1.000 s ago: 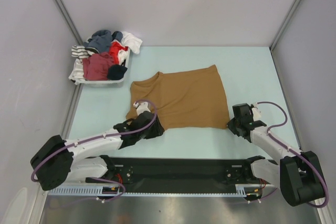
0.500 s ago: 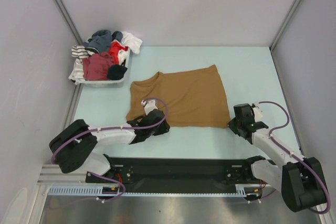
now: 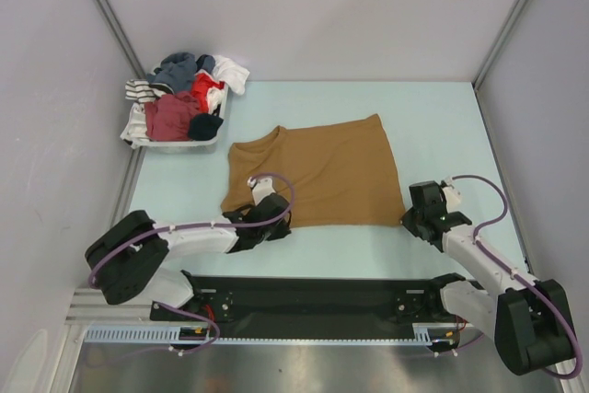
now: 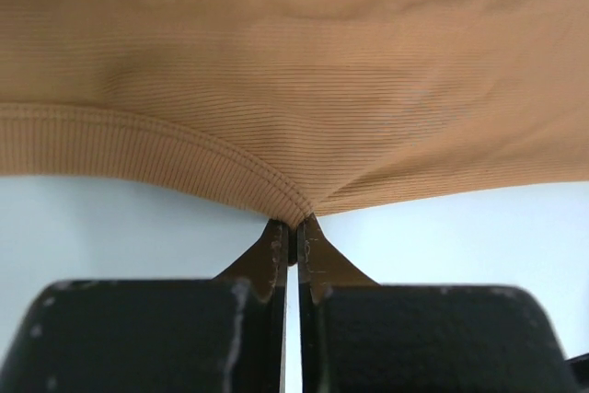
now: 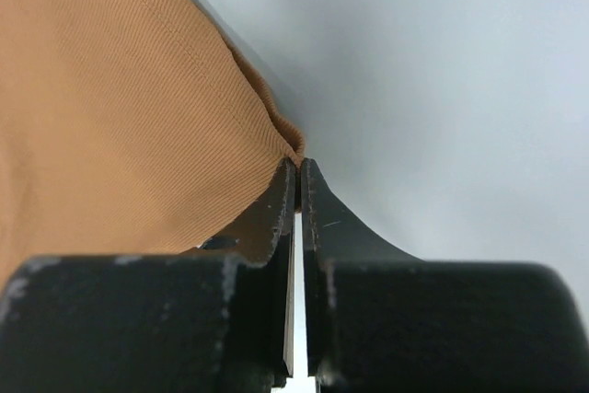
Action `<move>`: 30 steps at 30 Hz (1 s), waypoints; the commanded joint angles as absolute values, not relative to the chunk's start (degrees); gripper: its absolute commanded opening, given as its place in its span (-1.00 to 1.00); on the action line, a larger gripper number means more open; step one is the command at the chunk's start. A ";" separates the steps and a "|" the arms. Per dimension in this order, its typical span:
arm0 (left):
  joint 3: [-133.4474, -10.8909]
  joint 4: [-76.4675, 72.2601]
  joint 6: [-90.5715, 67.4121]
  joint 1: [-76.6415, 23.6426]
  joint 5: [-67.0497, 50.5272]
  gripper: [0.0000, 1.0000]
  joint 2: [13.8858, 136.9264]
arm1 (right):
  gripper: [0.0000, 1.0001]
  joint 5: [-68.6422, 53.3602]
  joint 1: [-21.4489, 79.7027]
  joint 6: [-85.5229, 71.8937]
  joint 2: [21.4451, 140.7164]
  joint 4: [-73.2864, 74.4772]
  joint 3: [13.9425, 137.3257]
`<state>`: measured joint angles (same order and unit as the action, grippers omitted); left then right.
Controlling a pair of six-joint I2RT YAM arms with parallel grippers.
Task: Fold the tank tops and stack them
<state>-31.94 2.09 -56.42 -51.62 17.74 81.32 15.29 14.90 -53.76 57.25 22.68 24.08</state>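
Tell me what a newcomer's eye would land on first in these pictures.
A tan-brown ribbed cloth tank top lies spread flat in the middle of the pale blue-green table. The left gripper is shut on its near edge, and the right gripper is shut on its near right corner. At the table's far left, a white basket holds a heap of mixed clothes.
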 commanded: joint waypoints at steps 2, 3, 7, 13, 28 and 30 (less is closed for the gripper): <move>-32.34 13.25 -52.21 -52.38 17.49 -0.99 77.26 | -1.00 20.30 15.82 -51.07 58.01 29.35 29.52; -32.26 14.05 -51.95 -52.64 17.32 -0.99 76.56 | -1.00 20.30 16.08 -50.98 57.92 30.66 29.71; -30.85 15.82 -50.72 -53.00 14.86 -0.99 72.43 | -1.00 19.86 16.52 -51.33 55.47 32.60 30.32; -31.81 18.27 -48.26 -53.00 14.33 -0.99 70.66 | -1.00 19.42 16.87 -50.89 54.58 33.05 31.55; -42.54 22.76 -38.51 -44.04 9.49 -0.96 72.42 | -0.99 17.58 16.44 -44.92 62.65 28.65 39.19; -43.67 22.94 -37.36 -42.28 8.88 -0.96 73.29 | -0.99 17.49 16.00 -43.60 64.41 27.69 41.12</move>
<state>-40.69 20.86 -41.45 -44.38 9.56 72.49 16.23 16.69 -46.65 62.28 30.44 37.21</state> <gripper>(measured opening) 0.025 0.020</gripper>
